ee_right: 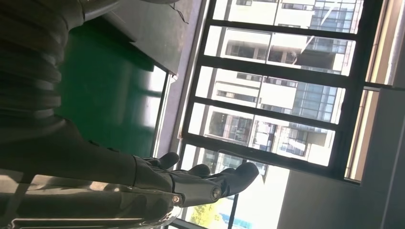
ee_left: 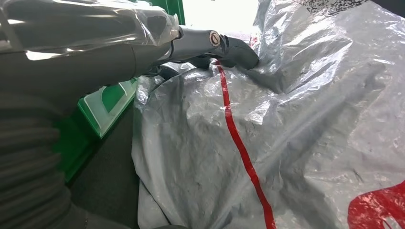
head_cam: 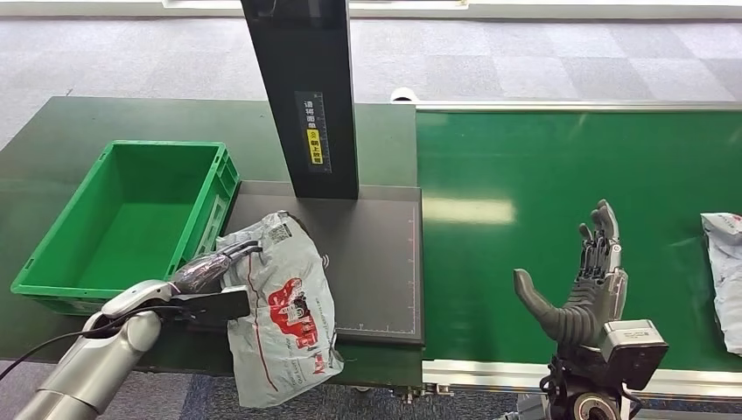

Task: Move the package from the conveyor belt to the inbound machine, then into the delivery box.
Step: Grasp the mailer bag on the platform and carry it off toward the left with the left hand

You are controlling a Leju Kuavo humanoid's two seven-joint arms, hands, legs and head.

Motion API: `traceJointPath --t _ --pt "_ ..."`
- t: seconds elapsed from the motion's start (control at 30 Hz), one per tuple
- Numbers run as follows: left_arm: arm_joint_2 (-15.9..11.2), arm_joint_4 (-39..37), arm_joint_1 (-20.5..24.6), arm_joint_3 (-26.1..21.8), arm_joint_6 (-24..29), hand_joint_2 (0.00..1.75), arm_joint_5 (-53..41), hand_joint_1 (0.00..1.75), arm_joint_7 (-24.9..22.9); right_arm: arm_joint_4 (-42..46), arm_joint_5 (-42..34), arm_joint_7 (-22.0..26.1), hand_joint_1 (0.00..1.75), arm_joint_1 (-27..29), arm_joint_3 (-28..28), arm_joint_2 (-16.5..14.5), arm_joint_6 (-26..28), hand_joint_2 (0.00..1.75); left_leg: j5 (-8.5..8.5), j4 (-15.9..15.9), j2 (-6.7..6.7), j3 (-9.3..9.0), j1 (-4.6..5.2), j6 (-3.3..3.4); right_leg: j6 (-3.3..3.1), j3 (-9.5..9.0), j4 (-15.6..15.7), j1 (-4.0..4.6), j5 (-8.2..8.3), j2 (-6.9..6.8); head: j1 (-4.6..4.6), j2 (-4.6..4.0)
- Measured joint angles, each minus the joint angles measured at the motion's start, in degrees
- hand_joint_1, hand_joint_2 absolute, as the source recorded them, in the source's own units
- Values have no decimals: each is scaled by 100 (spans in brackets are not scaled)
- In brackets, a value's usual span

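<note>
Package (head_cam: pixel 278 306), grasped by the left hand's (head_cam: pixel 210 271) fingers (ee_left: pixel 239 51) at its edge beside the bin (head_cam: pixel 122 219), should lift clear of the scanner plate (head_cam: pixel 376 262) before swinging binward; right hand (head_cam: pixel 586 289) released, idle.

The right hand (ee_right: pixel 191 183) reaches in from nine o'clock, its grey thumb and darker fingers (ee_right: pixel 241 174) spread apart and holding nothing. Beyond it, toward ten o'clock, lies the green conveyor belt (ee_right: pixel 112 102) with a pale metal edge. From twelve to four o'clock a dark-framed window (ee_right: pixel 286 86) shows sunlit buildings (ee_right: pixel 267 57) outside
</note>
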State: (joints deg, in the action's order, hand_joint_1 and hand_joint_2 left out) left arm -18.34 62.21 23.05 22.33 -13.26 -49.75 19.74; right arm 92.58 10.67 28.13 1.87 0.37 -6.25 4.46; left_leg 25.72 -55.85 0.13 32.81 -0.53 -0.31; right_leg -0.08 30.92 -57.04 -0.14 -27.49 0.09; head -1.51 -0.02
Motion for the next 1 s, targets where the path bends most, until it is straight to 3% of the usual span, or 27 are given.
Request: traceJointPath --t 0.1,0.13,0.23,0.27,0.53,0.63,0.73,0.87,1.0 --pt "0 -18 13 15 -1 175 0 1 0 -4 0 0 0 -1 0 0 0 175 0 0 0 0 1 0 0 0 1 -2 0 -1 0 0" --pt "0 -26 17 17 -3 175 1 36 1 -5 0 0 0 -1 0 0 0 175 0 0 0 -1 1 0 0 -1 1 -2 0 -2 0 0" --pt "2 -49 26 45 -53 175 6 166 39 -10 0 0 0 -2 0 0 0 175 0 0 -2 -4 1 0 0 -1 1 -2 0 -4 -1 0" --pt "10 -57 27 75 -66 175 7 175 70 -11 0 0 0 -4 0 0 0 175 0 -1 -5 -4 1 0 0 -1 1 -3 0 -7 -1 0" --pt "321 -86 43 331 375 175 241 175 460 -26 0 0 0 -21 -1 0 23 175 -3 -4 -19 4 5 2 3 2 2 -6 0 -24 0 0" --pt "428 46 -10 329 804 175 714 175 915 -25 -3 0 0 -9 -2 -3 40 175 -3 -7 -12 14 6 2 5 14 2 -7 3 -18 0 0" --pt "545 724 -223 173 1352 175 1537 175 1442 -22 -15 3 0 58 -4 -11 46 175 -2 -8 -11 30 5 2 6 30 2 -7 3 -14 0 0" --pt "668 1796 -506 -38 1599 175 1986 175 1513 2 -22 16 0 145 -5 -22 54 175 1 -8 -7 46 5 1 5 48 2 -7 2 -9 -1 0" --pt "762 2403 -710 -194 1923 175 2144 175 1677 7 -22 20 0 162 -7 -26 55 175 1 -6 -6 55 4 1 4 57 2 -5 1 -9 -1 0"
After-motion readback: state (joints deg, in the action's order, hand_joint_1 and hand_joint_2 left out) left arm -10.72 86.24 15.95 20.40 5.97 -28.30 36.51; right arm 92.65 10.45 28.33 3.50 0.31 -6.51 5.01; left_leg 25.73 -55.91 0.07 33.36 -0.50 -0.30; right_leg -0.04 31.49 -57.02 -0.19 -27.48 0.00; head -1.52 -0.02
